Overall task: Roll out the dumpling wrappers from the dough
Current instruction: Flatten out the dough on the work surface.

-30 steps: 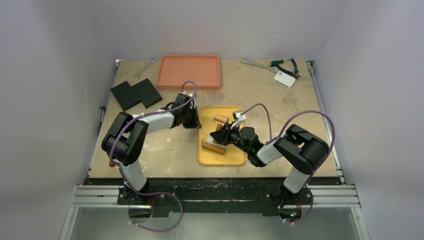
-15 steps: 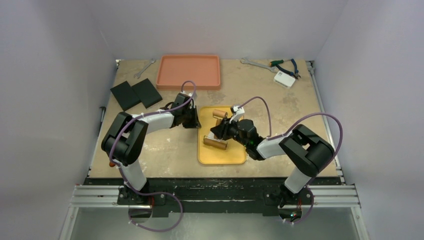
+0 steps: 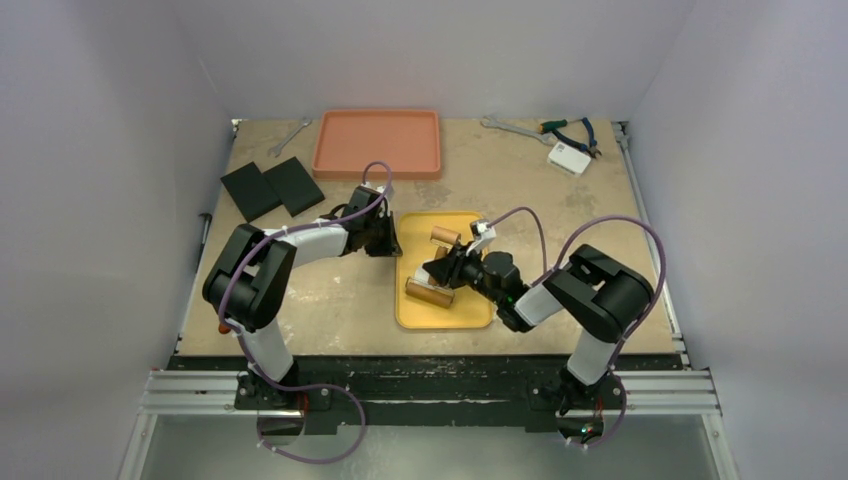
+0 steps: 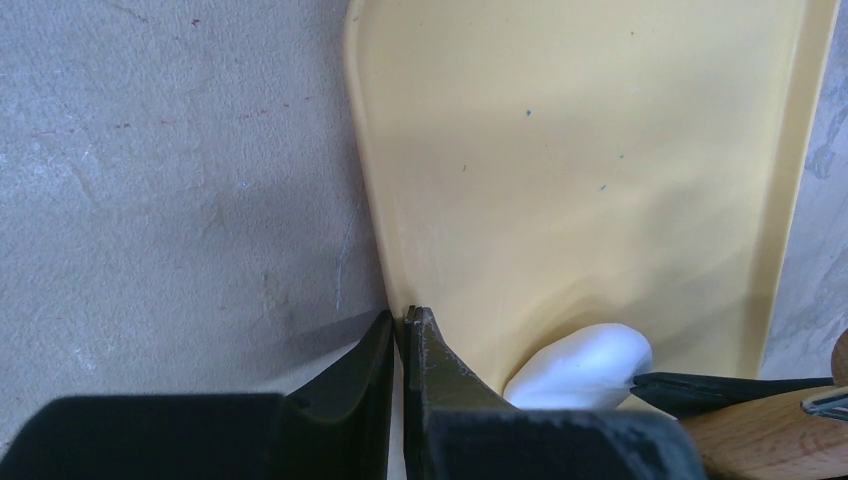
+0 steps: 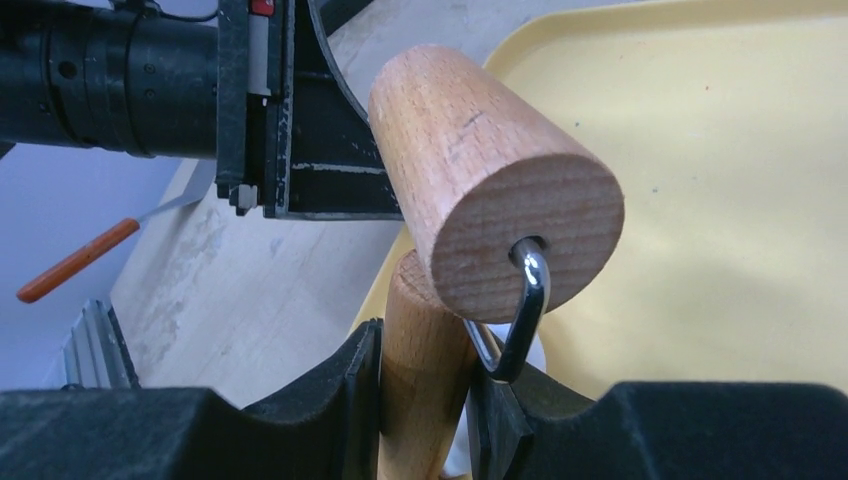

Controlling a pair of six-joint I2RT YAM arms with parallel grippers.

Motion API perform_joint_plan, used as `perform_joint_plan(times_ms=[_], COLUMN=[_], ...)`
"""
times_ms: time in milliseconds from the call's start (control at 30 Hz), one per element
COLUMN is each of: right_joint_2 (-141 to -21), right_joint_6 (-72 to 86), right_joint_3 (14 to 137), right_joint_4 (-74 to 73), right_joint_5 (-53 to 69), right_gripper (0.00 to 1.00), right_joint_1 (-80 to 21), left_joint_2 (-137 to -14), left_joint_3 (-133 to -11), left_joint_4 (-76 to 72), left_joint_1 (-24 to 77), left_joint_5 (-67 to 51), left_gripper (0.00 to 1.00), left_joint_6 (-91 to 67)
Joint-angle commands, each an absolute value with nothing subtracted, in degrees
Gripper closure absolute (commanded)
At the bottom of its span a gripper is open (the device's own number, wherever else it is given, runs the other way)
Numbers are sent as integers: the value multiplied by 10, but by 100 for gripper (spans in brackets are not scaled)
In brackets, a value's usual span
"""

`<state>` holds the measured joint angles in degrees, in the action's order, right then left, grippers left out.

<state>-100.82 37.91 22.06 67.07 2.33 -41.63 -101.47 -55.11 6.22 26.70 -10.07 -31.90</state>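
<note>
Right gripper (image 5: 425, 400) clamps the wooden roller (image 5: 490, 190) by its handle over the yellow tray (image 4: 600, 150). A white dough lump (image 4: 585, 362) lies on the tray beside it. Left gripper (image 4: 403, 330) is closed, apparently pinching the tray's rim. The table (image 3: 330, 300) is scuffed tan; beyond are an orange tray (image 3: 377, 142) and pale walls (image 3: 450, 50).

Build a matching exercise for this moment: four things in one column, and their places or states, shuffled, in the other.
Things
1. left gripper
2. right gripper
3. orange tray
4. white dough lump

Places or states
A. lies on the yellow tray
B. shut on the handle of the wooden roller
C. at the far side of the table
D. shut at the yellow tray's rim

Pairs: 1-D, 2-B, 3-C, 4-A.
</note>
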Motion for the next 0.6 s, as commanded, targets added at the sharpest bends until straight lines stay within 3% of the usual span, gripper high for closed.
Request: perform_joint_plan(times_ms=[0,200,567], right_joint_2=[-1006,-960,-1059], right_joint_6=[281,235,267], right_joint_3=[221,269,238], right_joint_4=[494,431,510], right_joint_5=[-35,-48,-42], right_gripper=[100,100,100], right_joint_1=[-408,-385,-395], left_joint_2=[-994,-991,-989], left_joint_3=[-544,-544,-543], left_joint_4=[81,81,82], left_joint_1=[261,261,260], left_joint_5=[-106,-105,-106], left_gripper=[100,100,100], left_joint_6=[-300,-299,-299])
